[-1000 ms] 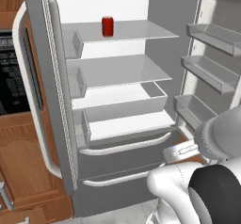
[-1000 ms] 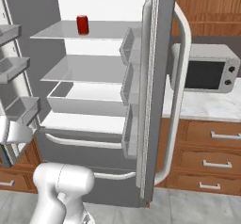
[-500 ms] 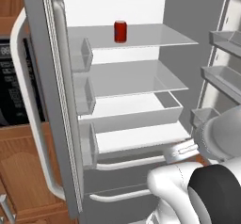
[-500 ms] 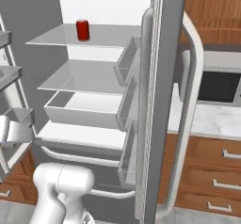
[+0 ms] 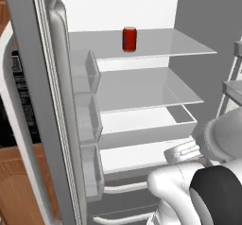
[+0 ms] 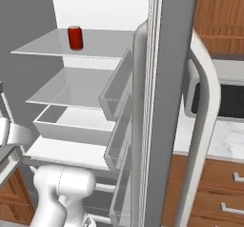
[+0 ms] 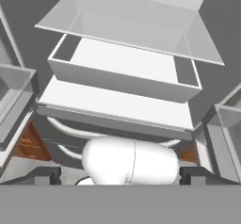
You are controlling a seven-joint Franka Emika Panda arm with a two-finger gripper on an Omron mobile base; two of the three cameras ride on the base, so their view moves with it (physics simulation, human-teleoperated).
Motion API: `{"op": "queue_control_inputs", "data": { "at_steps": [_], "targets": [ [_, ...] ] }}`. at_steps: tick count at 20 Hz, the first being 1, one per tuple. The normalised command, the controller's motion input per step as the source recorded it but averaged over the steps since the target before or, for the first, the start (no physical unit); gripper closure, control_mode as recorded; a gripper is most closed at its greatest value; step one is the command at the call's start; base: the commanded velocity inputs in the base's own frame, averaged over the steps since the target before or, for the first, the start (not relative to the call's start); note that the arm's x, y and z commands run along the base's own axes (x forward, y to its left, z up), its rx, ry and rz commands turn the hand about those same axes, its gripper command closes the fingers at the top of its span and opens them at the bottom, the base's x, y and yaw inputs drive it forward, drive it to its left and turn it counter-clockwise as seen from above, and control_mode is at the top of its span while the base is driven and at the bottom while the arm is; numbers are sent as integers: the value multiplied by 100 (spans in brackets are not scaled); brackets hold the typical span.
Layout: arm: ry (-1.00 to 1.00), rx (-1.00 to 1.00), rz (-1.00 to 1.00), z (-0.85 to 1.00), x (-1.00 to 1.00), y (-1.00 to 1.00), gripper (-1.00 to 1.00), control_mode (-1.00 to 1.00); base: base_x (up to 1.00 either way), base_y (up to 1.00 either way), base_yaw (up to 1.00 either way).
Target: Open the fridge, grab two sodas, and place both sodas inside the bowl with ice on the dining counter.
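The fridge (image 5: 28,101) stands with both doors swung open, its white shelves bare to me; its right door (image 6: 167,102) is edge-on in the right base view. One red soda (image 5: 129,38) with a silver top stands upright on the upper glass shelf, also seen as the can (image 6: 75,36) at the left of that shelf. My gripper (image 7: 120,176) is open, low in front of the fridge, looking down at the white drawer (image 7: 122,72) and the glass shelf above it, well below the soda. The bowl with ice and the dining counter are out of view.
Clear door bins (image 5: 87,73) line the left door, and more bins (image 6: 116,92) hang on the right door. Curved white drawer handles (image 5: 125,187) sit below the interior. A white microwave (image 6: 224,97) stands on a marble counter (image 6: 228,140) over wooden drawers (image 6: 214,188) to the right.
The whole picture has grown and shifted in both base views: the base has driven closer to the fridge. The soda stays on its shelf and the gripper stays open.
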Motion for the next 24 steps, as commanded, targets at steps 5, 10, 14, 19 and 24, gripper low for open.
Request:
{"op": "queue_control_inputs", "data": {
  "at_steps": [5, 10, 14, 19, 24],
  "targets": [
    [0, 0, 0, 0, 0, 0, -100, 100, 64, -7, 0],
    [0, 0, 0, 0, 0, 0, -100, 100, 69, 0, 0],
    [0, 0, 0, 0, 0, 0, -100, 100, 70, 0, -1],
    [-20, 2, 13, 1, 32, -13, -100, -100, 0, 0, 0],
    [-34, 0, 22, 31, 10, -3, -100, -100, 0, 0, 0]
  ]
}}
